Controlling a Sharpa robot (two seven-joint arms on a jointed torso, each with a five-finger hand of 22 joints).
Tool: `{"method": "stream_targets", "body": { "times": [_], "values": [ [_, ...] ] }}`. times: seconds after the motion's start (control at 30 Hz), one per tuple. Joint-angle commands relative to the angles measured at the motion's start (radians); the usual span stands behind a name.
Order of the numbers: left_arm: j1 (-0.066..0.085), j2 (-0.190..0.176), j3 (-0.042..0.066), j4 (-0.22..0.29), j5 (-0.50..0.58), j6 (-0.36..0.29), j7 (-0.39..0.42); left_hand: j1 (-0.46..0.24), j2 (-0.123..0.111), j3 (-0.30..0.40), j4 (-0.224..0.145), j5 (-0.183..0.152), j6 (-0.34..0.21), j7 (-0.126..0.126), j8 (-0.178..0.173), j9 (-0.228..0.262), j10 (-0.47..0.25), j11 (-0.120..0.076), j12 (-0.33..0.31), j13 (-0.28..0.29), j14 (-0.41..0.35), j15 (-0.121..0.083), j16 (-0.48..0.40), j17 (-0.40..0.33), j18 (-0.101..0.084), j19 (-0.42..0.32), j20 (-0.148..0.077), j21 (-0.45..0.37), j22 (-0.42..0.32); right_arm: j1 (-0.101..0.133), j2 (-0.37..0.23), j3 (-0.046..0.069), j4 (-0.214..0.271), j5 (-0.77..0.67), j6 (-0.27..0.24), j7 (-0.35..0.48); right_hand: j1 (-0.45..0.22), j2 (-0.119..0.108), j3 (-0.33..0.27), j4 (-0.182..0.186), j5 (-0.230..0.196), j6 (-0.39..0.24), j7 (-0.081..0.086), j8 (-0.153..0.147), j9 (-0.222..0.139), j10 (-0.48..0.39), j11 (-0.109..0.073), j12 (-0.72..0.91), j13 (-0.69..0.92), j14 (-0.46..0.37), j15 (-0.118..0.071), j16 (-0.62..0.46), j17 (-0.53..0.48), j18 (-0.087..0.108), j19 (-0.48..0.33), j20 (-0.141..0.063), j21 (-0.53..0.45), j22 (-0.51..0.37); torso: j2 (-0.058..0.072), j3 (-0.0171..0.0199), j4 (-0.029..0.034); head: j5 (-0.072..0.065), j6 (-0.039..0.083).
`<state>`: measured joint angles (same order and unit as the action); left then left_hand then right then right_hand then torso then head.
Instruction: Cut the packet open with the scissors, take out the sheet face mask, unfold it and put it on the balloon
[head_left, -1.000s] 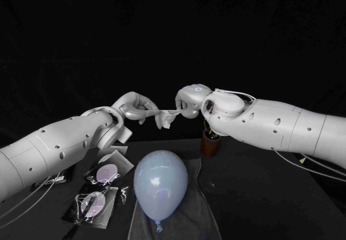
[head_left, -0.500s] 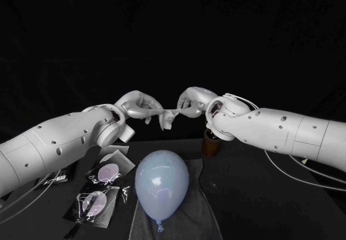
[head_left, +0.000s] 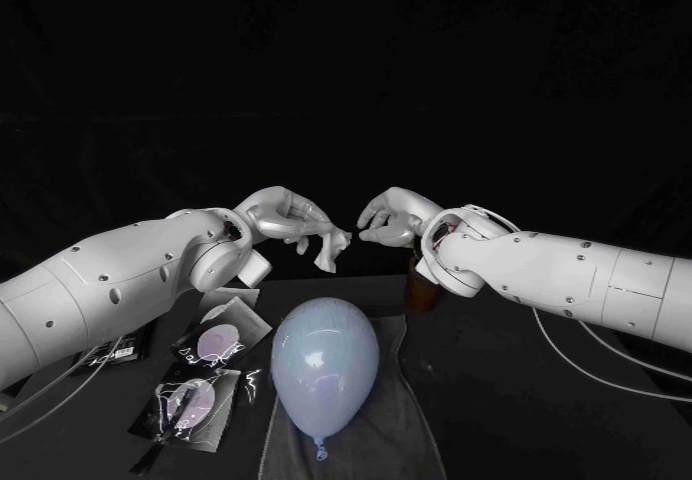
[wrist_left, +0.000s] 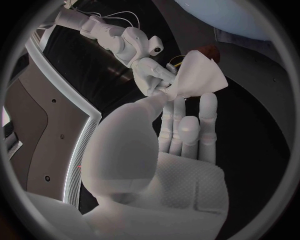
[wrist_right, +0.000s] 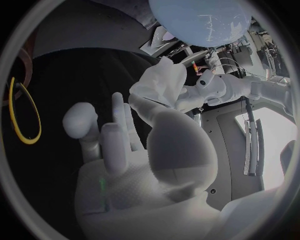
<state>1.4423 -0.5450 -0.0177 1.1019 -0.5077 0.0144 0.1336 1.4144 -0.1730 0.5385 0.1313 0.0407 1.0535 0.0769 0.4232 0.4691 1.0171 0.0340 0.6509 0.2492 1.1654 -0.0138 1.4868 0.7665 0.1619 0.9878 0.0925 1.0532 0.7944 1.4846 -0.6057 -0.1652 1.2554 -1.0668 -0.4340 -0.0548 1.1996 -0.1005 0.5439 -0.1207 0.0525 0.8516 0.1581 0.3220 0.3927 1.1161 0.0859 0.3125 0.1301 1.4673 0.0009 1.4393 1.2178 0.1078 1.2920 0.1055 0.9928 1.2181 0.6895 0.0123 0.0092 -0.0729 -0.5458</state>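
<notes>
A folded white sheet mask (head_left: 329, 250) hangs in the air above the table, pinched at its top corner by my left hand (head_left: 289, 218). My right hand (head_left: 392, 218) hovers just to its right, and a narrow dark gap separates its fingertips from the mask. In the left wrist view the mask (wrist_left: 197, 75) fans out from my left fingers (wrist_left: 187, 135), with the right hand (wrist_left: 150, 75) close behind. In the right wrist view my right fingers (wrist_right: 115, 130) are spread with nothing between them. A pale blue balloon (head_left: 325, 365) lies below on a grey cloth (head_left: 368, 440).
Two mask packets (head_left: 216, 345) (head_left: 188, 405) lie left of the balloon, with a small black item (head_left: 123, 350) further left. A brown cylindrical holder (head_left: 423, 290) stands under my right wrist. A yellow loop (wrist_right: 25, 115) appears in the right wrist view.
The mask was stretched between both hands; now the right hand has let go and drawn off to the right. The mask hangs from the left hand alone.
</notes>
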Motion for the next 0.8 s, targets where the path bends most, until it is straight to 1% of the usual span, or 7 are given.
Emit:
{"method": "stream_targets", "body": {
  "times": [0.03, 0.23, 0.43, 0.57, 0.6, 0.67, 0.8],
  "values": [
    [0.002, -0.002, 0.001, 0.006, 0.066, 0.047, -0.039, 0.003, -0.007, 0.010, 0.000, 0.007, 0.007, 0.004, -0.002, 0.032, 0.012, 0.002, -0.008, -0.004, 0.039, -0.001, 0.015, 0.064, -0.002, 0.034, -0.001, 0.029, 0.037, -0.005, -0.011, -0.001, 0.009, 0.077, 0.008, 0.037, 0.004, -0.014, -0.010, 0.004, -0.004, -0.014, 0.001, -0.015, -0.007, -0.011, 0.001, -0.002, 0.002, 0.014, 0.008, -0.011, -0.025, 0.018, -0.016, 0.002, -0.027, -0.015, 0.000, 0.0004, 0.0004, 0.000, -0.001],
    [0.002, -0.008, 0.001, 0.013, 0.084, 0.058, -0.061, 0.004, -0.008, 0.012, -0.001, 0.007, 0.007, 0.005, -0.002, 0.034, 0.015, 0.002, -0.011, -0.005, 0.049, -0.002, 0.020, 0.080, -0.005, 0.046, -0.002, 0.040, 0.052, -0.024, -0.045, -0.002, 0.039, 0.155, -0.043, 0.084, 0.020, -0.011, -0.017, 0.009, -0.004, -0.016, 0.005, -0.028, -0.013, -0.003, 0.001, 0.015, 0.009, 0.011, 0.009, -0.009, -0.023, 0.019, -0.017, 0.006, -0.029, -0.014, 0.001, 0.0004, 0.0005, 0.001, -0.005],
    [0.002, -0.016, 0.001, 0.020, 0.090, 0.059, -0.073, 0.004, -0.008, 0.012, -0.001, 0.007, 0.007, 0.005, -0.002, 0.034, 0.015, 0.001, -0.012, -0.005, 0.051, -0.002, 0.020, 0.083, -0.005, 0.048, -0.002, 0.042, 0.055, -0.047, -0.096, -0.003, 0.111, 0.308, -0.121, 0.189, 0.053, -0.009, -0.047, 0.015, -0.004, 0.062, -0.018, -0.021, -0.015, 0.085, -0.033, 0.196, 0.121, 0.046, -0.021, 0.032, 0.070, -0.001, 0.052, -0.018, 0.078, 0.053, 0.001, 0.0011, 0.0007, 0.001, -0.006],
    [0.002, -0.019, 0.000, 0.022, 0.091, 0.056, -0.075, 0.004, -0.008, 0.013, -0.001, 0.007, 0.008, 0.005, -0.003, 0.035, 0.016, 0.001, -0.013, -0.006, 0.051, -0.002, 0.021, 0.083, -0.006, 0.050, -0.002, 0.044, 0.056, -0.064, -0.129, -0.003, 0.171, 0.382, -0.162, 0.257, 0.059, -0.007, -0.078, 0.037, -0.005, 0.077, -0.017, -0.047, -0.032, 0.064, -0.035, 0.577, 0.474, 0.056, -0.023, 0.049, 0.110, -0.014, 0.085, -0.024, 0.139, 0.097, 0.001, 0.0015, -0.0003, 0.005, -0.008],
    [0.002, -0.019, 0.000, 0.022, 0.091, 0.056, -0.075, 0.004, -0.008, 0.013, -0.001, 0.007, 0.008, 0.005, -0.003, 0.035, 0.016, 0.001, -0.013, -0.006, 0.051, -0.002, 0.021, 0.083, -0.006, 0.050, -0.002, 0.044, 0.056, -0.067, -0.133, -0.003, 0.179, 0.388, -0.165, 0.264, 0.059, -0.007, -0.078, 0.037, -0.005, 0.077, -0.017, -0.047, -0.032, 0.064, -0.035, 0.577, 0.474, 0.056, -0.023, 0.049, 0.110, -0.014, 0.085, -0.024, 0.139, 0.097, 0.001, 0.0015, -0.0003, 0.005, -0.008],
    [0.002, -0.020, 0.000, 0.022, 0.092, 0.055, -0.076, 0.004, -0.008, 0.013, -0.001, 0.007, 0.008, 0.005, -0.003, 0.035, 0.016, 0.001, -0.013, -0.006, 0.051, -0.002, 0.021, 0.083, -0.006, 0.050, -0.002, 0.044, 0.056, -0.075, -0.141, -0.003, 0.200, 0.399, -0.169, 0.277, 0.063, -0.005, -0.087, 0.045, -0.001, 0.079, -0.013, -0.059, -0.039, 0.127, -0.029, 0.848, 0.800, 0.064, -0.019, 0.064, 0.145, -0.022, 0.105, -0.020, 0.180, 0.125, 0.000, 0.0007, -0.0002, 0.004, -0.009],
    [0.002, -0.023, 0.000, 0.026, 0.092, 0.053, -0.076, 0.004, -0.008, 0.013, -0.001, 0.007, 0.008, 0.005, -0.003, 0.035, 0.016, 0.001, -0.013, -0.006, 0.051, -0.002, 0.021, 0.083, -0.006, 0.050, -0.002, 0.044, 0.056, -0.096, -0.149, -0.003, 0.233, 0.395, -0.180, 0.287, 0.065, -0.002, -0.093, 0.056, -0.002, 0.087, -0.011, -0.065, -0.043, 0.194, -0.026, 0.997, 1.007, 0.073, -0.013, 0.083, 0.194, -0.029, 0.121, -0.015, 0.218, 0.153, -0.001, 0.0008, -0.0001, 0.004, -0.010]
  ]
}}
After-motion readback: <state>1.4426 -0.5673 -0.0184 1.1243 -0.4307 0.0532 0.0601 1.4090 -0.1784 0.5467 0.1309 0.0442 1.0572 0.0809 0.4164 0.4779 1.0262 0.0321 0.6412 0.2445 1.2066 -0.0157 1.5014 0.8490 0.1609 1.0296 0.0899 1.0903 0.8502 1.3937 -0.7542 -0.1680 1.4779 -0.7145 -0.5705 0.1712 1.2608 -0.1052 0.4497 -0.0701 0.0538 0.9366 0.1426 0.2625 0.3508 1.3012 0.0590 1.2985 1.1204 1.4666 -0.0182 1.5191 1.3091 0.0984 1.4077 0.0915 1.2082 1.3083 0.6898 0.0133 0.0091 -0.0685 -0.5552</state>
